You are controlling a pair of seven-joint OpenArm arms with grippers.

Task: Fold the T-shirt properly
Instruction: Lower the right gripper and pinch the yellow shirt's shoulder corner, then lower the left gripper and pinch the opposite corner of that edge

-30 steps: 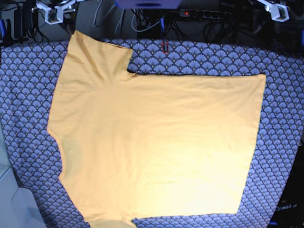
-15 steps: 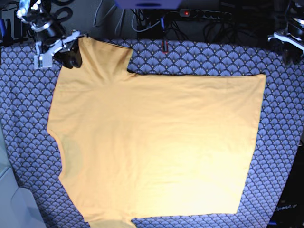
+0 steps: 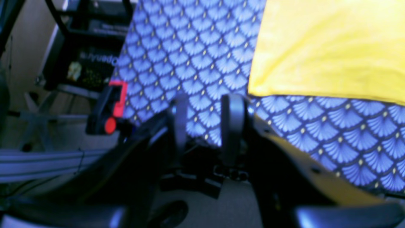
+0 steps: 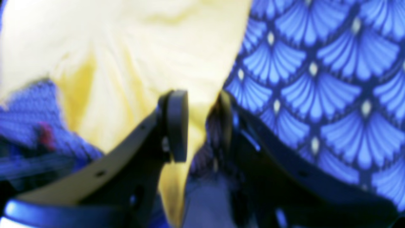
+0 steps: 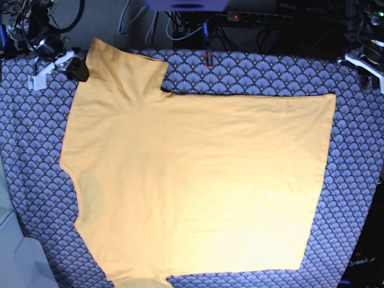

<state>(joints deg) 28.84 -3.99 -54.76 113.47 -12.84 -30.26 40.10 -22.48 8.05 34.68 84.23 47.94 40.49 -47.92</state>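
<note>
The blue-grey scalloped cloth (image 5: 360,150) covers the tabletop. The T-shirt (image 5: 198,180) lies flat across its middle. At the shirt's sleeve corner, the right claw (image 4: 197,125) hovers well above the edge, jaws parted. Off the hem corner, the left claw (image 3: 205,123) hangs open, empty.

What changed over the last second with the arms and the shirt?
The right gripper came down from the back edge to the sleeve corner of the T-shirt, its fingers apart, still high above the hem. The left gripper moved across above the patterned cloth, open beside the shirt. The shirt stayed flat.
</note>
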